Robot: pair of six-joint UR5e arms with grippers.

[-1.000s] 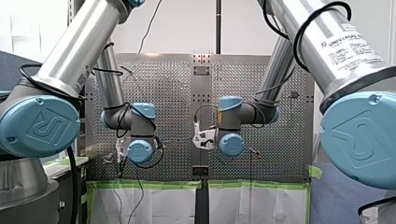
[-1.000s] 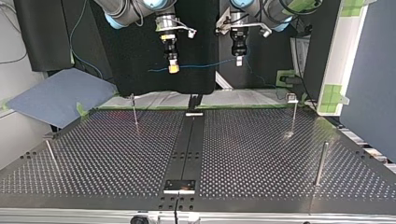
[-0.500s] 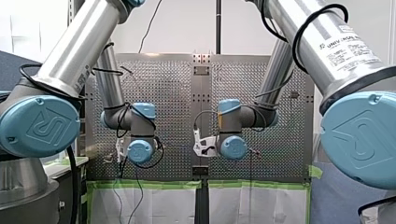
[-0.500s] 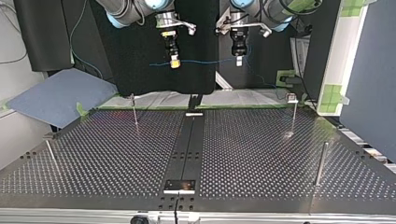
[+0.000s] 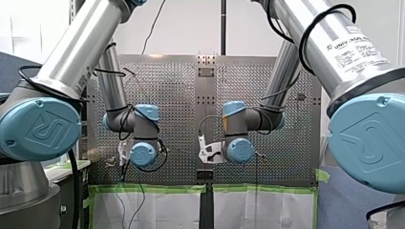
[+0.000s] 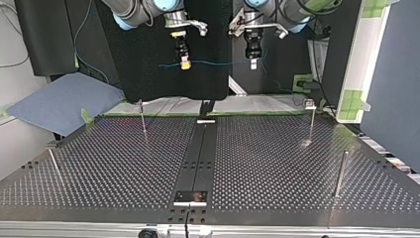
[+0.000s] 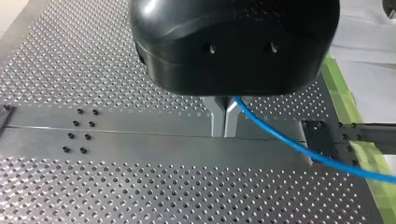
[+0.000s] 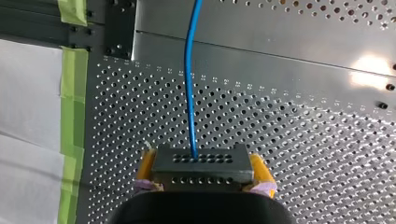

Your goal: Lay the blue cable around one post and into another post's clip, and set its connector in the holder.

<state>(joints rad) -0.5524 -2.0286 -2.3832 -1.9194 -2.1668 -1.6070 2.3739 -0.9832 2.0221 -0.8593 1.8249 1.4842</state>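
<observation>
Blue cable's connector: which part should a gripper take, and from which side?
Probably best: take the connector by its two flat end faces, coming from behind, opposite the face where the blue cable leaves. My right gripper holds it so: yellow pads on both ends, cable running free straight ahead.

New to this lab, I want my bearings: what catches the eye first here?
A blue cable stretches in mid-air between both grippers, above the perforated table. My right gripper clamps its dark connector between yellow pads; my left gripper pinches the cable further along with metal fingers. Thin posts stand bare below.
</observation>
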